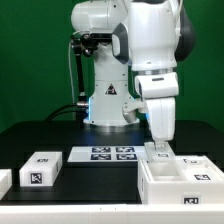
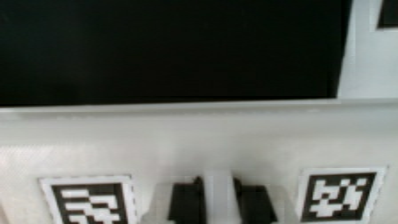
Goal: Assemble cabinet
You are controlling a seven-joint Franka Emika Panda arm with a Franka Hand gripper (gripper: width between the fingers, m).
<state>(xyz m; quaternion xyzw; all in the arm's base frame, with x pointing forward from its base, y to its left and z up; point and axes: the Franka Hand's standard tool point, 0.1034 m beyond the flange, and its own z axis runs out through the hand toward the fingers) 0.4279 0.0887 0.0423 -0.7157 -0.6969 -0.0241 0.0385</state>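
Observation:
The cabinet (image 1: 165, 186) is the big white open box at the front of the exterior view's right, with tags on its faces. My gripper (image 1: 160, 147) reaches straight down onto its handle. In the wrist view the two black fingers (image 2: 187, 196) stand on either side of a thin white upright handle of the cabinet (image 2: 196, 140), with no gap showing, so the gripper (image 2: 217, 192) is shut on that handle. A tag (image 2: 86, 198) lies to one side of the fingers and a second tag (image 2: 338, 195) to the other.
The marker board (image 1: 112, 153) lies flat in the middle of the black table. A small white tagged block (image 1: 42, 168) sits at the exterior view's left, and another white piece (image 1: 4, 180) shows at the left edge. The robot base (image 1: 105, 100) stands behind.

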